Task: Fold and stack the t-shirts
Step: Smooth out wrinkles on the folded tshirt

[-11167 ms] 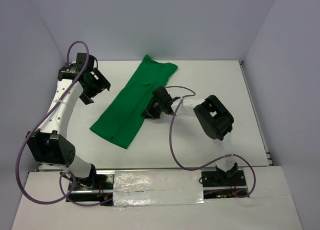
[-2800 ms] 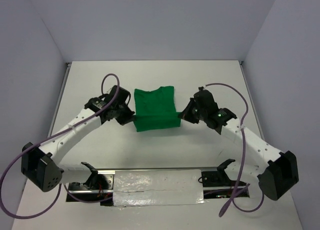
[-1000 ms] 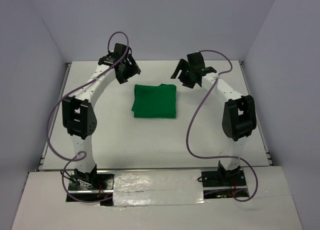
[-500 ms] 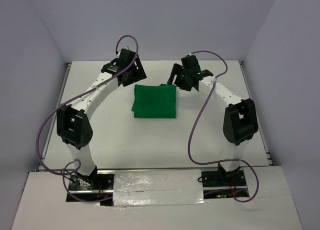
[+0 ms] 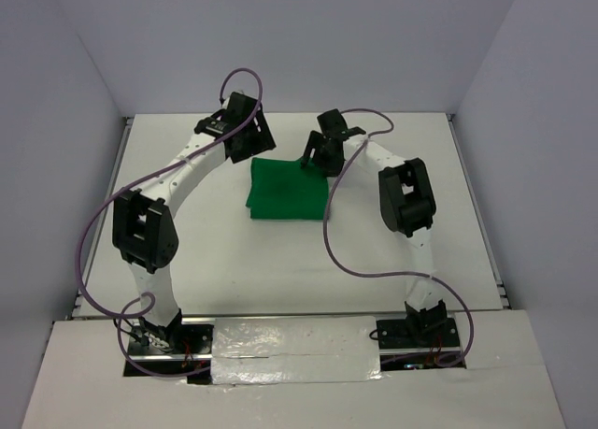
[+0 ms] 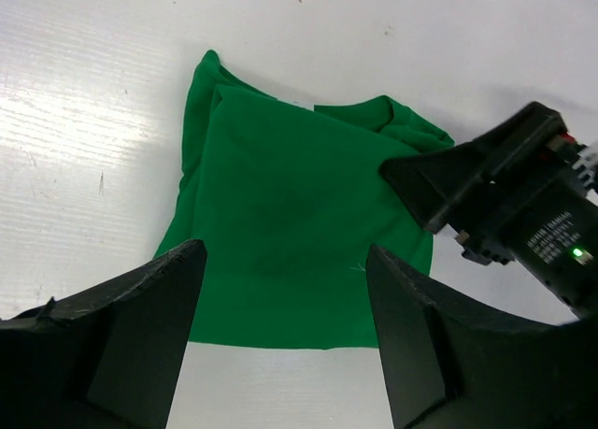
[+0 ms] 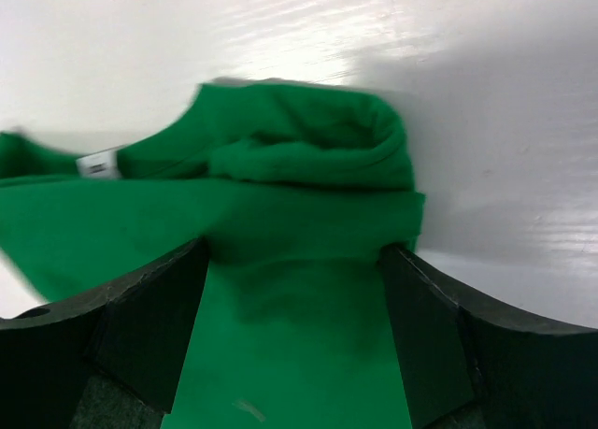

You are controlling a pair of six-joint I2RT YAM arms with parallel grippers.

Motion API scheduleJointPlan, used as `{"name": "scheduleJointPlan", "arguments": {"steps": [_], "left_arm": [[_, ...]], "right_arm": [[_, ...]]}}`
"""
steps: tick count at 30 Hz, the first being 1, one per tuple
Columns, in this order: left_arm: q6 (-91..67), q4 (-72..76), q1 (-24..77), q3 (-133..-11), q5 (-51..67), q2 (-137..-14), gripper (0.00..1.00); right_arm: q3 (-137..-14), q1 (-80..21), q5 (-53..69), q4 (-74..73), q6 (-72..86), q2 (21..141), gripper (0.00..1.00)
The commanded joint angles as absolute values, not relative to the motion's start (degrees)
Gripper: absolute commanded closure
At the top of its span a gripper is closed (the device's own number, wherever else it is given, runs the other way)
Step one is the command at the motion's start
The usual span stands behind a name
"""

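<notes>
The folded green t-shirt (image 5: pixel 288 188) lies mid-frame on the tabletop (image 5: pixel 187 242). The left fingers (image 6: pixel 140 336) and right fingers (image 7: pixel 140 326) are spread wide over its upper corners, grasping nothing.

Green t-shirt (image 5: pixel 287 189), folded square, flat mid-table.

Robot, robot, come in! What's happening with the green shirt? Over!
Left gripper open, right gripper open, both at far corners. Bright green cloth t-shirt folded on white table, not gripped. Nothing in the way. Over.
</notes>
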State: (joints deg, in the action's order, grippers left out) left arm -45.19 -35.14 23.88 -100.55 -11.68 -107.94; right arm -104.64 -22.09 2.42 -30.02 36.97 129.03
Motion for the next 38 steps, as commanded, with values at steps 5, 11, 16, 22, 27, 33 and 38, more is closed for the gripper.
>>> {"name": "scheduleJointPlan", "arguments": {"steps": [5, 11, 16, 22, 27, 33, 38], "left_arm": [[-44.3, -34.7, 24.3, -98.4, -11.7, -104.1, 0.18], [-44.5, -34.6, 24.3, -96.2, -12.1, -100.5, 0.18], [-43.2, -34.7, 24.3, -92.7, -14.3, -94.4, 0.17], [-41.3, -34.5, 24.3, -86.7, -17.9, -83.1, 0.16], [-38.2, -35.0, 24.2, -81.7, -21.6, -74.2, 0.16], [-36.7, -34.7, 24.0, -78.2, -25.6, -67.5, 0.16], [-37.2, -34.8, 24.0, -77.3, -25.0, -65.3, 0.16]], "right_arm": [[-104.6, -21.9, 0.1, -32.4, 38.2, 123.2, 0.18], [-99.7, -21.8, -5.5, -31.7, 35.4, 106.5, 0.16], [-95.9, -21.8, -6.9, -32.4, 31.0, 94.9, 0.07], [-88.6, -21.8, -14.3, -35.0, 27.6, 81.1, 0.02], [-82.7, -21.8, -19.9, -36.8, 26.7, 71.8, 0.02], [-77.9, -21.8, -21.5, -36.2, 27.3, 66.1, 0.02], [-75.9, -21.8, -22.4, -35.9, 28.1, 65.1, 0.04]]}}
